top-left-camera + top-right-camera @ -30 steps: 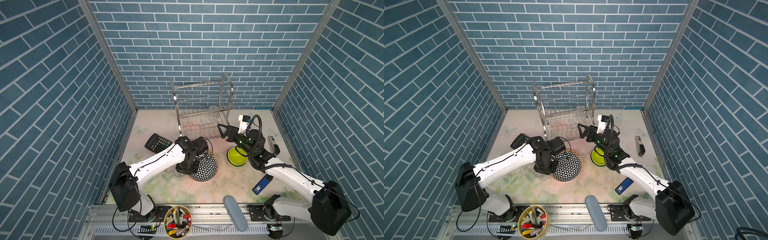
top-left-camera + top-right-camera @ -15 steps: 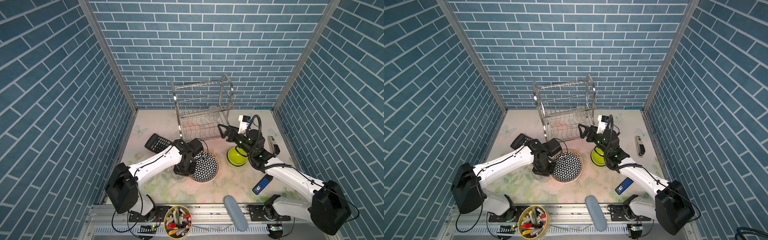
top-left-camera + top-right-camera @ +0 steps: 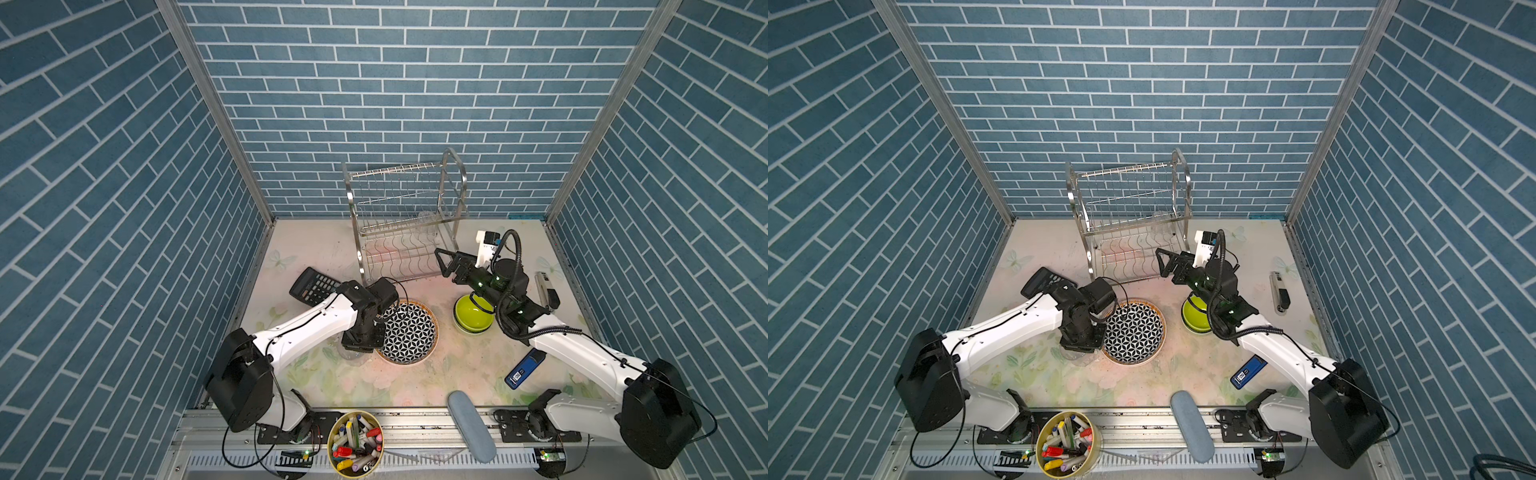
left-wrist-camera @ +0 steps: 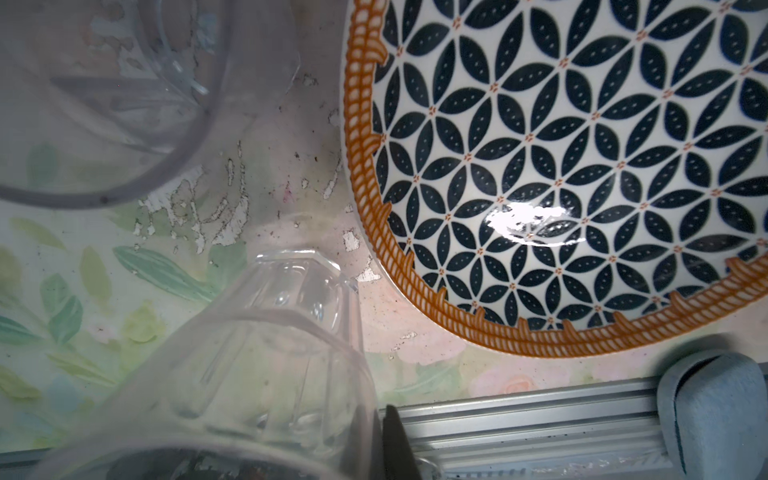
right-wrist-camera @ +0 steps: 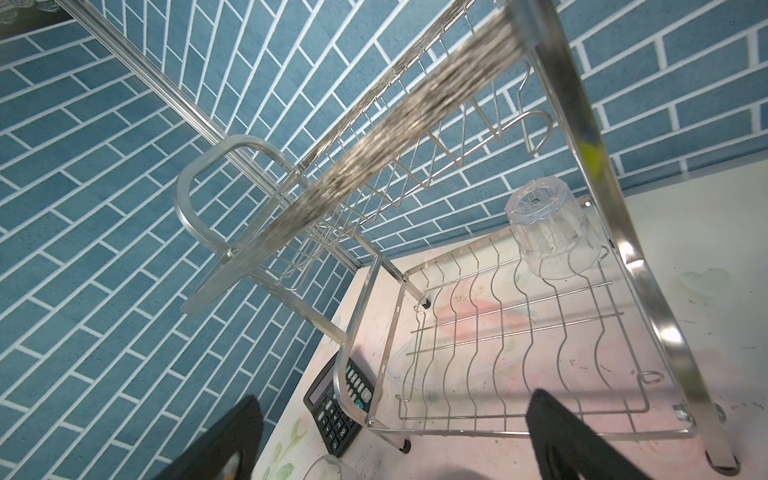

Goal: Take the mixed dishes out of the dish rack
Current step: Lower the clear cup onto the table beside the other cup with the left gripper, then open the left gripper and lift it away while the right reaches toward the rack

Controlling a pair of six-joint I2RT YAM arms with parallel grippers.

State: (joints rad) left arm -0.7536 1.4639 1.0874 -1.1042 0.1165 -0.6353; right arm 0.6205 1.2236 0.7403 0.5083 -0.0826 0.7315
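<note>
The floral-printed table [image 3: 419,384] carries everything, boxed in by blue brick panels. The left arm [image 3: 307,328] reaches from its base at the near edge diagonally toward the middle. Its wrist is bent, so the left gripper [image 3: 358,345] points straight down just beside the near-left rim of the plate. Its jaws are clenched on the wall of a clear tumbler [image 4: 257,374]. In the left wrist view this tumbler leans with its faceted base toward the tabletop, and one black finger [image 4: 397,440] lies against its rim. Whether the base touches the table cannot be told. The right arm [image 3: 577,353] stretches from the opposite near corner, with its wrist raised above the bowl and its forearm levelled toward the rack. The right gripper [image 3: 440,262] hangs just in front of the rack's lower tier, its jaws spread wide and holding nothing. The dish rack [image 3: 404,222] stands at the back of the table on its short legs. The star-patterned plate [image 3: 409,334] lies flat in the middle of the table, and the lime bowl [image 3: 471,312] sits to its right, under the right arm. A second tumbler [image 4: 104,104] stands on the table near the gripped one but apart from it. A third tumbler [image 5: 548,228] sits upside down in a far corner of the rack's lower tier. A calculator [image 3: 313,284] lies left of the rack.
</note>
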